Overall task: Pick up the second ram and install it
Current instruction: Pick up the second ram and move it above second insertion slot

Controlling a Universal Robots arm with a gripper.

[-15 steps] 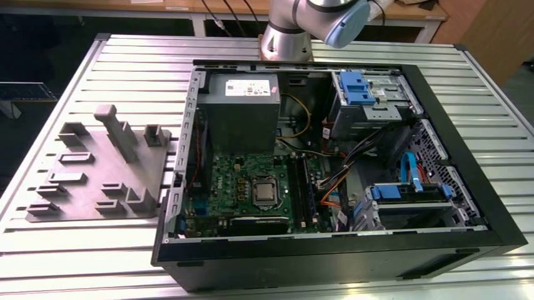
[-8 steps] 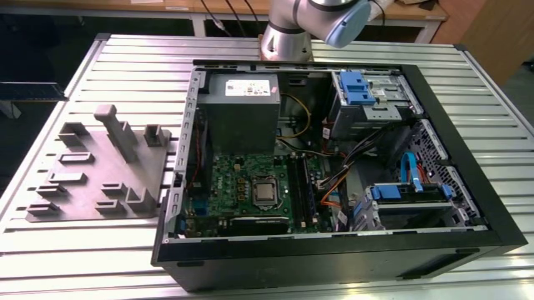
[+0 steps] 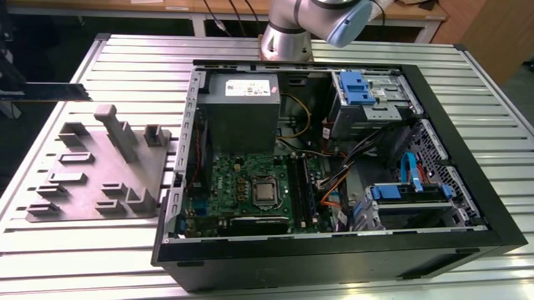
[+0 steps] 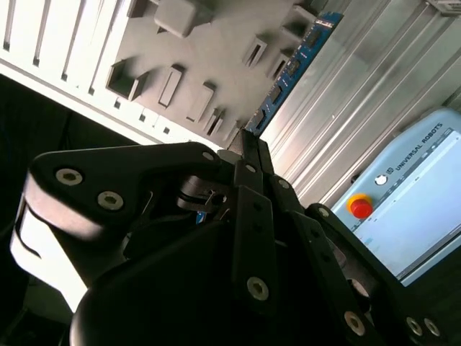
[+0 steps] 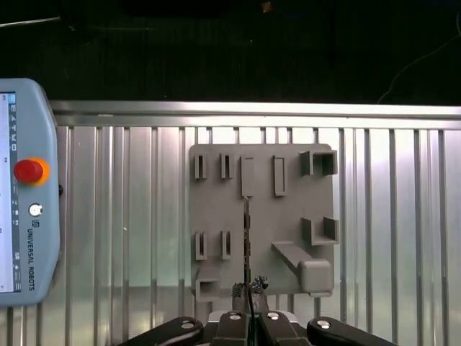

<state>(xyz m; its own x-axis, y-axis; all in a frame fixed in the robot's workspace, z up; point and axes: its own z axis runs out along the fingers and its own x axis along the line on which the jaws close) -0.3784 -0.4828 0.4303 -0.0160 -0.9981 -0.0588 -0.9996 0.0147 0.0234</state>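
The gripper (image 5: 248, 292) clamps one end of the second ram (image 4: 297, 61), a thin blue board lined with dark chips, held over the grey fixture tray (image 5: 288, 209) with its raised blocks. A teach pendant (image 5: 25, 194) lies beside the tray on the slatted table (image 5: 403, 216).

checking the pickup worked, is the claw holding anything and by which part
Yes: the claw is shut on the second ram, pinching it at one end; the rest juts out beyond the claw, with the grey fixture tray behind it.
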